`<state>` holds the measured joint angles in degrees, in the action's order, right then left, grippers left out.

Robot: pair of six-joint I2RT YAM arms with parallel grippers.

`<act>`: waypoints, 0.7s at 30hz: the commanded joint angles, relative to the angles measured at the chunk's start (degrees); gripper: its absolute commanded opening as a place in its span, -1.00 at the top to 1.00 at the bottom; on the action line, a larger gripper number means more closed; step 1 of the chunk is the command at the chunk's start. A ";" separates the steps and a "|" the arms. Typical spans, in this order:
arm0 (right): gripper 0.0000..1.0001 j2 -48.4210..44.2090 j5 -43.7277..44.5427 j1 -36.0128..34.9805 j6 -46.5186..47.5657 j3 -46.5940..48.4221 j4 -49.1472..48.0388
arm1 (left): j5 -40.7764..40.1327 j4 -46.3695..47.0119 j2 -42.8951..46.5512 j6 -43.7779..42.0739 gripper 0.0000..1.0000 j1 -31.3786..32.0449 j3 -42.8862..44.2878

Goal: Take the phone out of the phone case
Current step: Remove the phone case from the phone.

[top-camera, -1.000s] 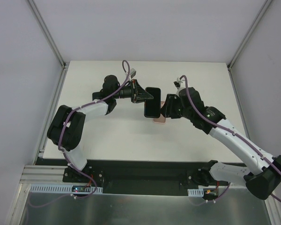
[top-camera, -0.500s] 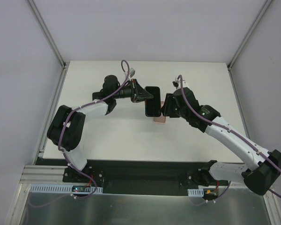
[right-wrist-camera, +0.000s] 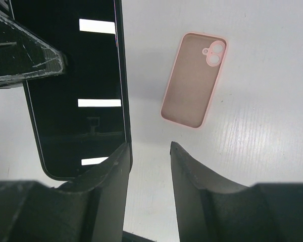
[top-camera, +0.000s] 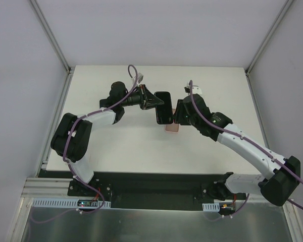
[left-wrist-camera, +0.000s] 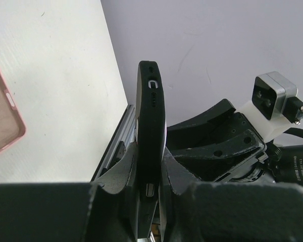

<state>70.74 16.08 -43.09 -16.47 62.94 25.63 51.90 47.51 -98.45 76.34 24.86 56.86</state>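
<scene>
My left gripper (left-wrist-camera: pixel 150 171) pinches the phone (top-camera: pixel 163 108), long axis up-frame; my spread, empty right gripper (right-wrist-camera: pixel 149 148) sits just right.

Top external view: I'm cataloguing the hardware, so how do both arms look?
The left arm and right arm have white link shells, bulky black joints and a purple cable each. The left tool and right tool are matte black with wedge-shaped fingers.
</scene>
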 commanded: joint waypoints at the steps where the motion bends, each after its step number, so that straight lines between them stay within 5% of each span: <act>1: 0.21 3.44 0.45 0.38 0.39 -4.66 6.46 | 4.44 17.71 5.03 13.05 1.00 0.01 2.29; 21: 0.33 10.38 1.15 -0.77 -0.49 -5.81 6.54 | 4.00 24.30 5.82 18.23 1.00 -0.87 0.97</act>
<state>74.94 15.57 -43.48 -18.83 60.71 19.94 51.35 50.72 -98.45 78.87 23.11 54.35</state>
